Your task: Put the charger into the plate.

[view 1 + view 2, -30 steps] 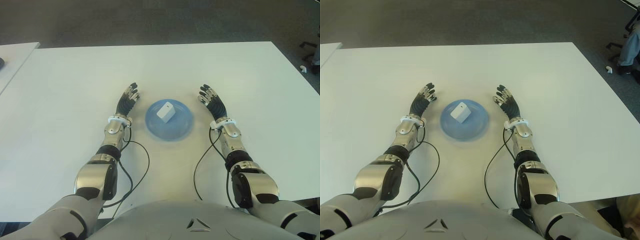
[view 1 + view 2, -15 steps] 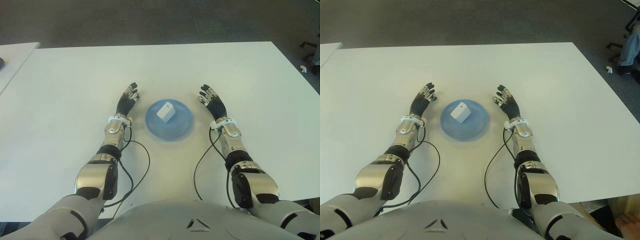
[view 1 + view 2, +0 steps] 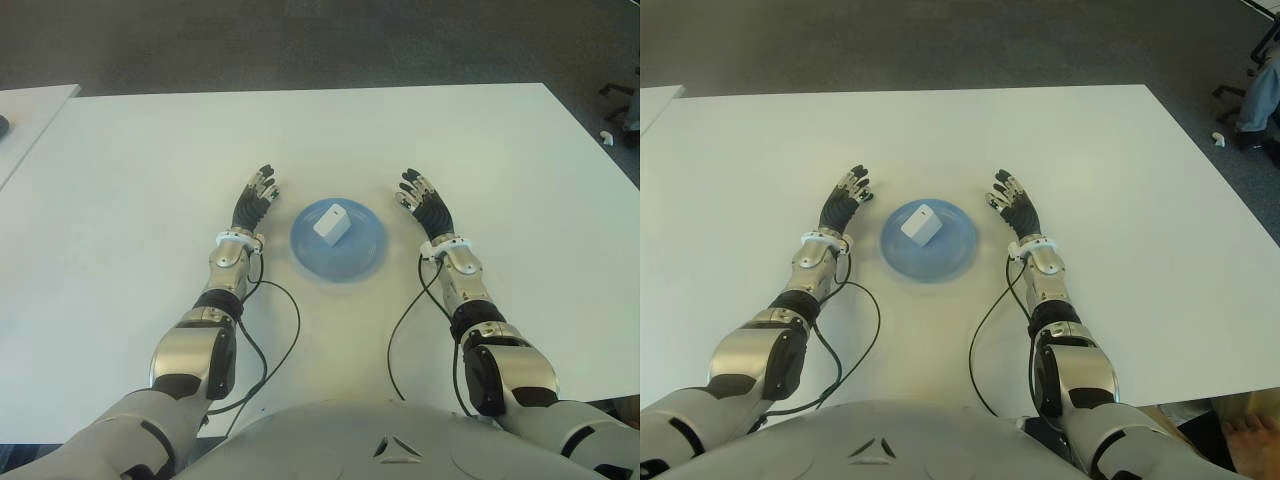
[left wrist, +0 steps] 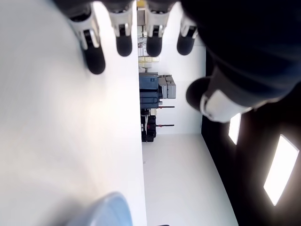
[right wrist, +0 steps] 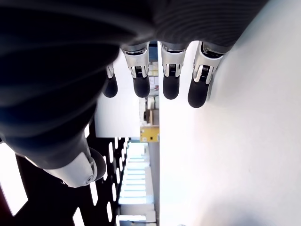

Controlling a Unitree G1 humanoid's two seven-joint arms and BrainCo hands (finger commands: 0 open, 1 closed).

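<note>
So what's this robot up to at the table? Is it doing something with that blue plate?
Nothing is being handled right now. The white charger already lies in the blue plate on the white table. The left hand shows just left of the plate and the right hand just right of it, both with fingers spread and holding nothing. By how things lie, putting the charger into the plate looks done.

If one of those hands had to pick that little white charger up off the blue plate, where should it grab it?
Probably from above, with fingers pinching two opposite flat sides of the charger. It is a small blocky cube lying near the middle of the plate, so the raised rim hampers a low sideways reach. Both the left hand and the right hand are open, flanking the plate, equally near.
</note>
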